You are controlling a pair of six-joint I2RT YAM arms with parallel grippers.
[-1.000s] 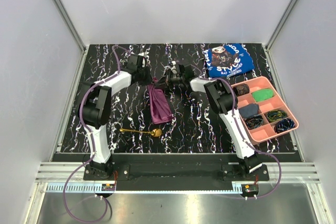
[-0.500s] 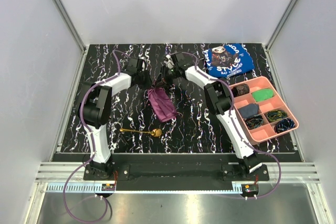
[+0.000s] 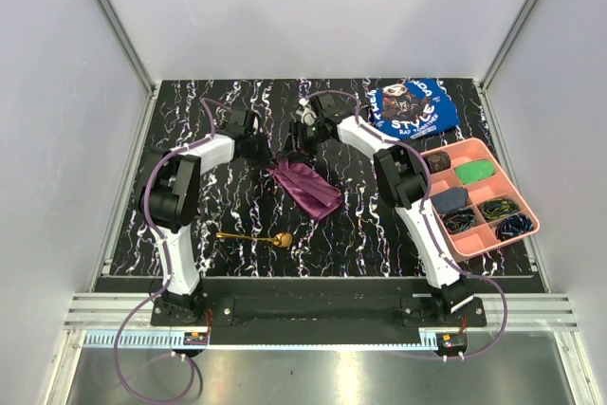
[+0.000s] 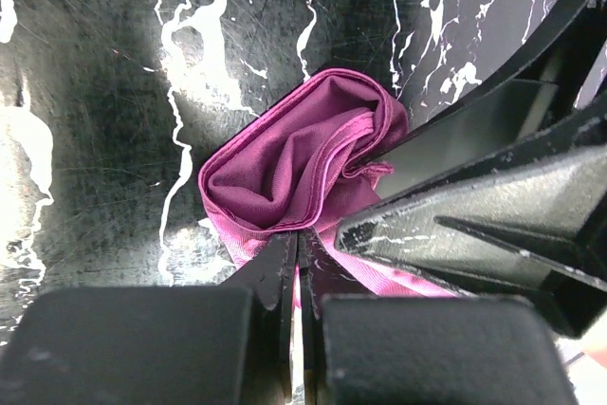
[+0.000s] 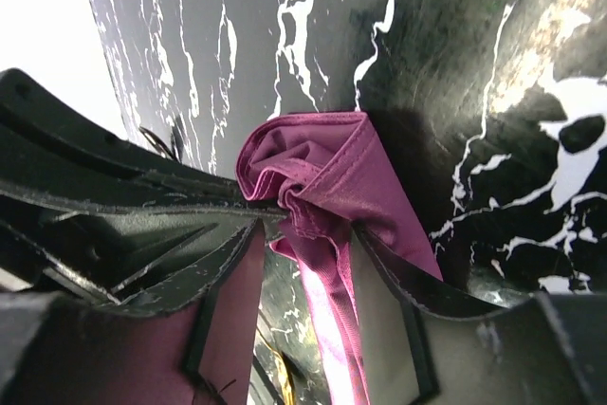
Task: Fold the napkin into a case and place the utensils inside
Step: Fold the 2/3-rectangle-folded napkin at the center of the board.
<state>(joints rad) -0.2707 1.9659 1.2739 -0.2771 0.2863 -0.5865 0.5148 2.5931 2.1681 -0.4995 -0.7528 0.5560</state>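
Napkin [image 4: 285,163] pinched in left jaws, between right jaws

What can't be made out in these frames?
- Top view: jaws of left gripper and right gripper, too small, wrists cover them.
- Left wrist view: napkin's pinched edge, behind the closed fingers.
- Right wrist view: napkin's lower run, cut off by the frame edge.
- Top view: pink tray contents, too small.
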